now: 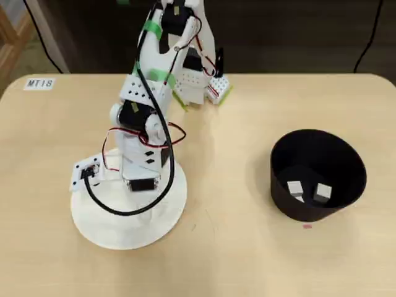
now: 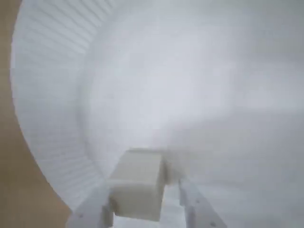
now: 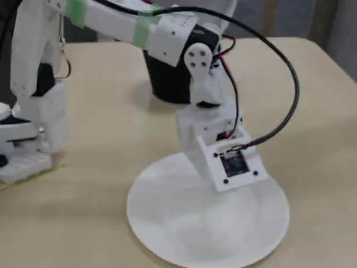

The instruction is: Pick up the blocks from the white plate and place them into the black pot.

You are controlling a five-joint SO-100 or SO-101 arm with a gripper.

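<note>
In the wrist view a pale cube, one of the blocks [image 2: 137,187], lies on the white plate [image 2: 52,95] between the fingers of my gripper [image 2: 142,190]. The left finger touches it and a small gap shows at the right finger, so the gripper is open around it. The overhead view shows the arm's wrist [image 1: 142,167] over the plate [image 1: 99,226], hiding the gripper and this block. The black pot [image 1: 284,198] stands to the right with three blocks [image 1: 295,187] [image 1: 322,192] inside. In the fixed view the wrist camera mount [image 3: 231,164] hangs over the plate [image 3: 184,234], with the pot [image 3: 167,84] behind.
The arm's base [image 1: 198,86] is clamped at the table's far edge. A small label [image 1: 40,83] sits at the far left corner. Bare tan tabletop [image 1: 229,185] separates plate and pot. A black cable [image 3: 290,95] loops from the arm to the wrist camera.
</note>
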